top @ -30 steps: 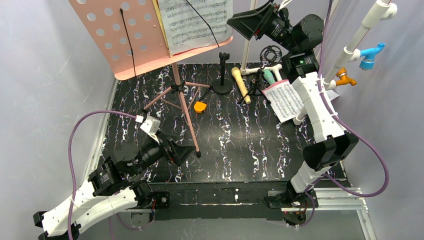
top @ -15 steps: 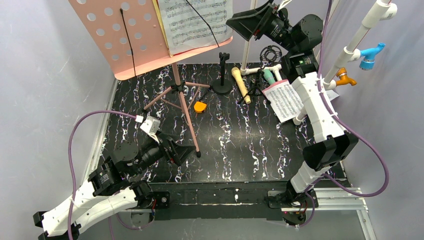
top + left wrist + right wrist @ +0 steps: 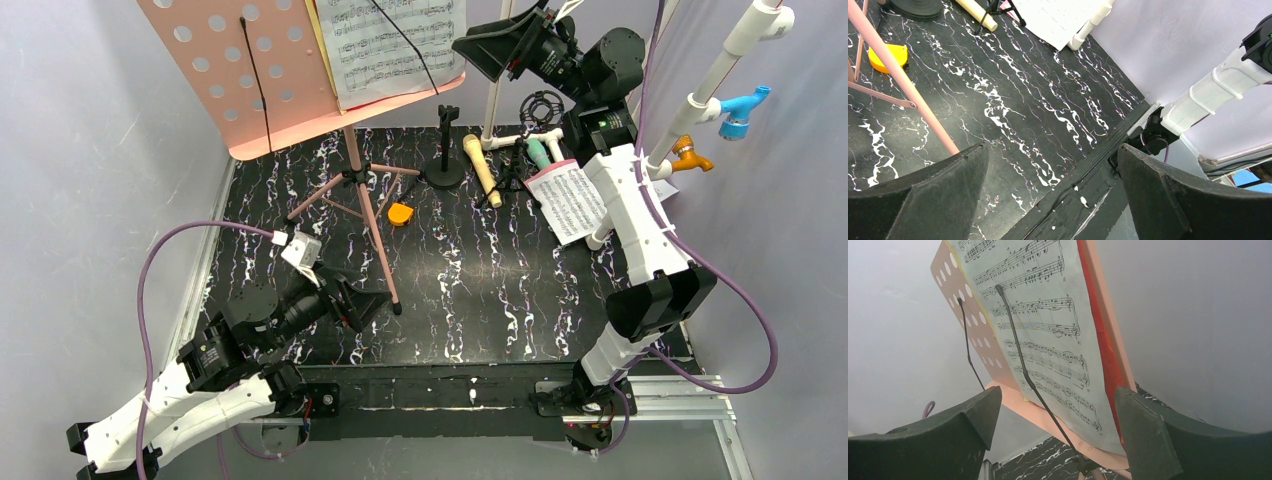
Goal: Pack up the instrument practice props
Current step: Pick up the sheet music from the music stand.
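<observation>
The pink perforated music board (image 3: 250, 70) stands on pink tripod legs (image 3: 370, 215) at the back left and holds a white music sheet (image 3: 395, 45) under black wire clips. My right gripper (image 3: 495, 50) is open, raised just right of the board. In the right wrist view the sheet (image 3: 1048, 340) and a red sheet edge (image 3: 1103, 340) lie ahead of the open right gripper (image 3: 1058, 435). A beige microphone (image 3: 482, 170), a teal microphone (image 3: 538, 152) and a loose sheet (image 3: 570, 200) lie at the back right. My left gripper (image 3: 365, 305) is open and empty, raised well above the table.
A black microphone stand (image 3: 445, 150) stands left of the beige microphone. A small orange object (image 3: 400, 214) lies by the tripod. The white pipe frame (image 3: 700, 90) with blue and orange fittings rises at the right. The table's front edge (image 3: 1083, 170) is under the left gripper.
</observation>
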You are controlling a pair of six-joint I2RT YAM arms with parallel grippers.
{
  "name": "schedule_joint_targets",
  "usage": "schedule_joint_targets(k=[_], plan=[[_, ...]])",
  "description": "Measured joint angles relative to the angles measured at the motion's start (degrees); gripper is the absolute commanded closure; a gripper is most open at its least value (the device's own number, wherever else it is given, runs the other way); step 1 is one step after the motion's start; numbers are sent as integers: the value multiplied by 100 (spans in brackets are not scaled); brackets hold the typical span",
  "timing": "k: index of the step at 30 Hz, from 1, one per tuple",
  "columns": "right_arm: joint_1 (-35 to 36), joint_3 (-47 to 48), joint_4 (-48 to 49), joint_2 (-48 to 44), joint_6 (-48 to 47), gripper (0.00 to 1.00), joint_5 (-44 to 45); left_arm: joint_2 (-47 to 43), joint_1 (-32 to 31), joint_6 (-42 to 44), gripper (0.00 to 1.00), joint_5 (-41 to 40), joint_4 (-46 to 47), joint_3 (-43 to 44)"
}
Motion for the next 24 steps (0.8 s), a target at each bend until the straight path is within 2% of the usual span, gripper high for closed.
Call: schedule_joint_targets(k=[6, 14, 24], plan=[[0, -31, 26, 0, 7, 14, -2, 0, 0, 0, 0, 0, -2, -7], [15, -87, 111, 0, 52, 27, -55, -2, 0, 0, 0, 0, 0, -31], [26, -175, 225, 0, 153, 55, -138, -2, 0, 0, 0, 0, 0, -33]])
